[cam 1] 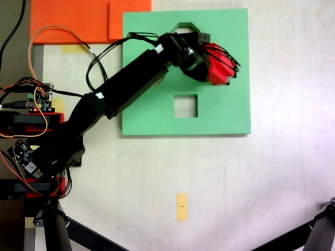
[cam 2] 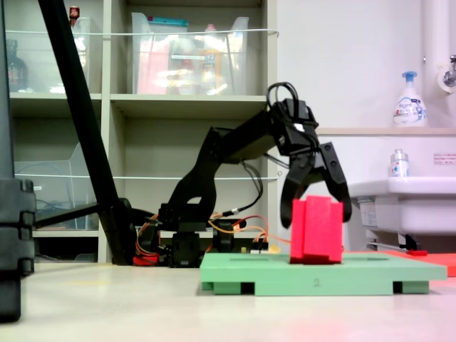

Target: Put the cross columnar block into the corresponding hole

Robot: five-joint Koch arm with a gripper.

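Red block held upright in the clenched claw, its base at the board surface.

In the second exterior view the block stands right of centre, its bottom at or just into the green board's top. In the first exterior view it sits at upper centre, over the board's upper right, with the claw pinching it from the left. To seat it well, I judge the plus arms must line up with the cutout before pressing straight down, block kept vertical, and only then let go. The cross hole itself is mostly hidden under block and claw; whether the block has entered it cannot be told. The square hole, an octagonal one, partly covered by the arm, and a sliver of another show.
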